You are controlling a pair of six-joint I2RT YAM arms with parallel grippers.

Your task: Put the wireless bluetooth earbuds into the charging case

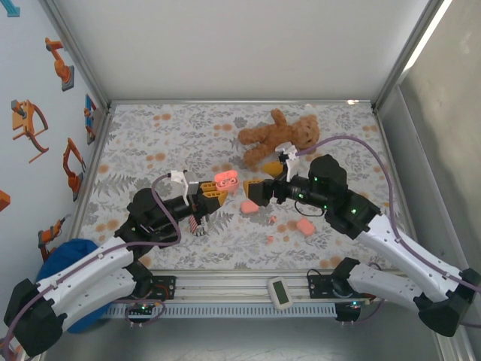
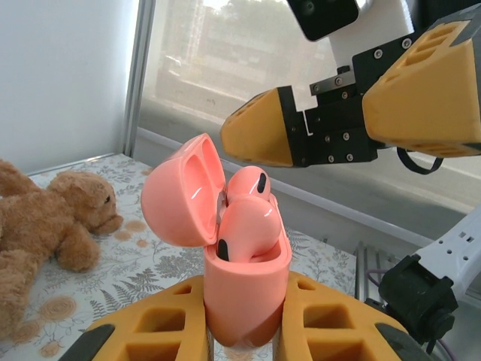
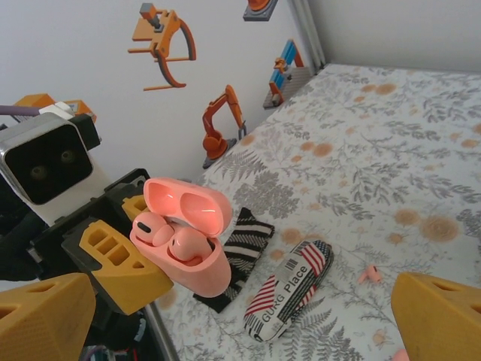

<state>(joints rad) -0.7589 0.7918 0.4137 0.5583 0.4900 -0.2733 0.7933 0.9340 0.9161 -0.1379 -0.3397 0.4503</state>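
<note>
My left gripper (image 1: pixel 213 194) is shut on the lower half of an open pink charging case (image 2: pixel 248 297), held upright above the table with its lid (image 2: pixel 184 192) tipped back. Two pink earbuds (image 2: pixel 244 226) sit in the case's wells, heads sticking up. My right gripper (image 1: pixel 254 188) faces the case from close on the right, its yellow fingers (image 3: pixel 443 316) spread wide with nothing between them. Loose earbuds (image 1: pixel 272 219) lie on the floral table below it, and one (image 3: pixel 368 274) shows in the right wrist view.
Two closed pink cases (image 1: pixel 249 206) (image 1: pixel 304 226) lie on the table near the right gripper. A teddy bear (image 1: pixel 278 139) lies at the back. A flag-print pouch (image 3: pixel 289 289) and a striped cloth (image 3: pixel 244 248) rest under the held case. A white remote (image 1: pixel 279 292) sits on the front rail.
</note>
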